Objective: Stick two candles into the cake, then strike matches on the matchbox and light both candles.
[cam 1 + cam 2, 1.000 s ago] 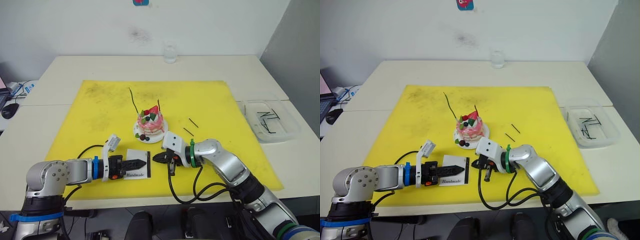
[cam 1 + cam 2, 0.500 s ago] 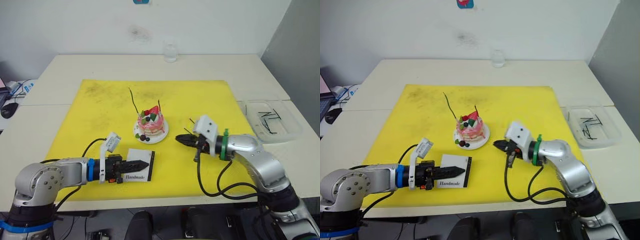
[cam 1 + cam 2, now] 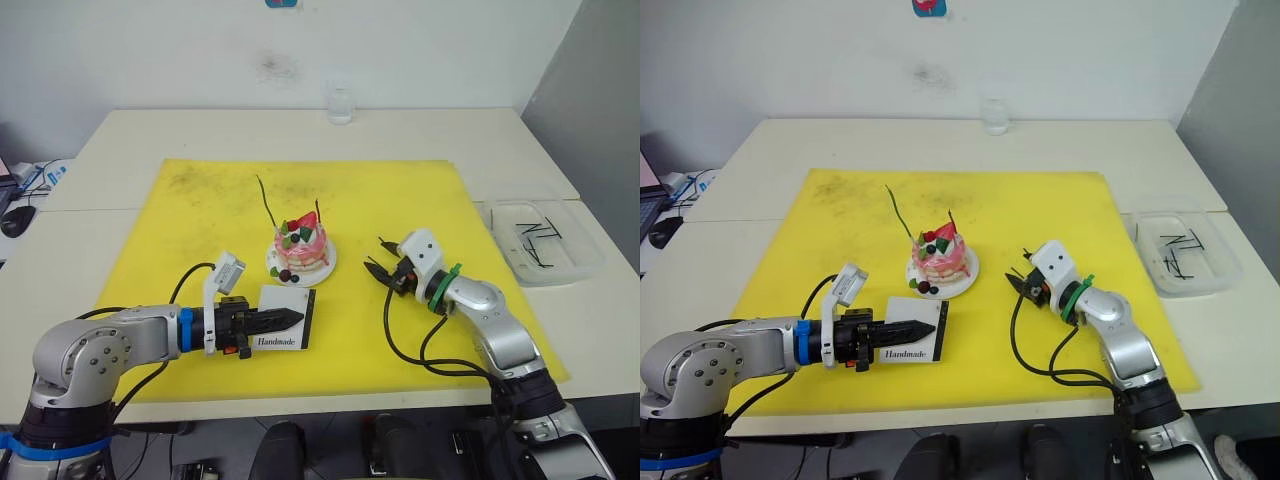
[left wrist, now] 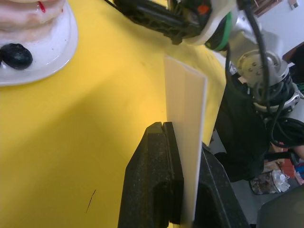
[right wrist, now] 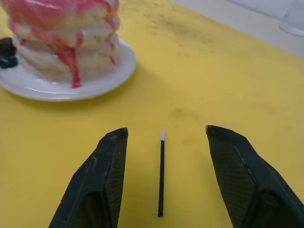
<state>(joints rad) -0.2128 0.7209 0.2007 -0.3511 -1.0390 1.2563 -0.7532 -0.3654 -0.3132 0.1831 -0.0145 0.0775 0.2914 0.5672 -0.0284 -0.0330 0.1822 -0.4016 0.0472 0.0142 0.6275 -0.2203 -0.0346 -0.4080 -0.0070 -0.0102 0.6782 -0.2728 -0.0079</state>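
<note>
The pink cake (image 3: 302, 248) sits on its white plate (image 3: 325, 266) mid-mat. Two candles rise from it, a long greenish one (image 3: 266, 205) leaning left and a short reddish one (image 3: 317, 212). My left gripper (image 3: 298, 318) is shut on the white matchbox (image 3: 288, 330), holding it on edge in front of the cake; the left wrist view shows the box (image 4: 187, 133) clamped between the fingers (image 4: 152, 190). My right gripper (image 3: 370, 268) stands open to the right of the cake, low over the mat. A dark match (image 5: 161, 175) with a pale tip lies between its fingers (image 5: 102, 185). Another match (image 3: 386, 243) lies just beyond.
A yellow mat (image 3: 200, 200) covers the table's middle. A clear tray (image 3: 575, 265) holding several dark sticks stands at the right. A small glass (image 3: 340, 105) is at the table's far edge.
My right gripper has swung from beside the matchbox to the matches right of the cake and has opened. The left gripper, still holding the matchbox, has shifted slightly right.
</note>
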